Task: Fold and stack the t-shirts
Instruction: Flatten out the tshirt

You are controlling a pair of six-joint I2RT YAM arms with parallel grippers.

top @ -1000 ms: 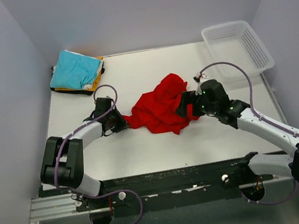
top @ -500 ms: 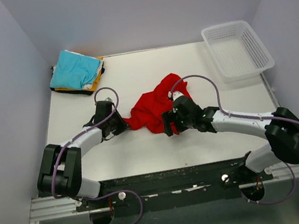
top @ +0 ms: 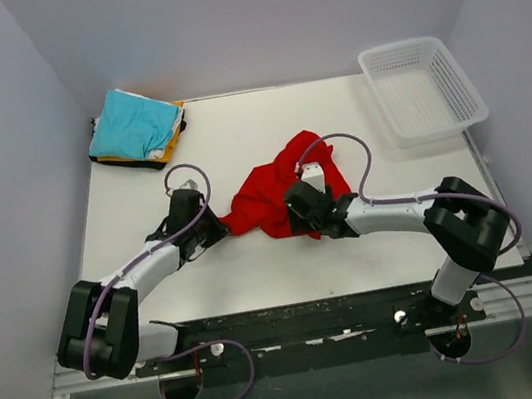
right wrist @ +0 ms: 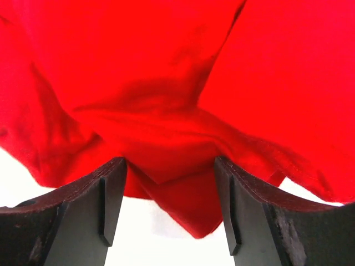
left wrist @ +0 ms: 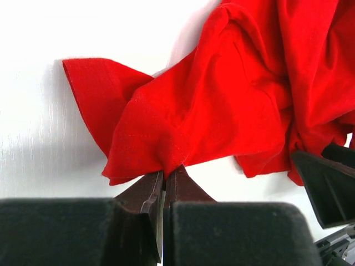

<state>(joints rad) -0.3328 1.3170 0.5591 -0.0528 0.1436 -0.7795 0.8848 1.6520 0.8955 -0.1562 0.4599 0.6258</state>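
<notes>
A crumpled bright red cloth t-shirt (top: pixel 281 195) lies mid-bench on the white bench (top: pixel 256 262). The left claw (left wrist: pixel 165 185) is clenched on the shirt's near-left edge. The right claw (right wrist: pixel 169 202) stands released, its fingers (right wrist: pixel 113 194) straddling a red fold. A folded stack of t-shirts, turquoise on top (top: pixel 136 127), sits at the far-left corner; a white plastic mesh basket (top: pixel 423 89) sits far right.

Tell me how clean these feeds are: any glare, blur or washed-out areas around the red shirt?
Top external: even light, sharp, soft shadows only; the red shirt reads clearly. Left wrist: table blown out to near white, the left tool in crisp focus pinching the cloth. Right wrist: shirt fills the frame, oversaturated and slightly soft; the right tool stands open.
</notes>
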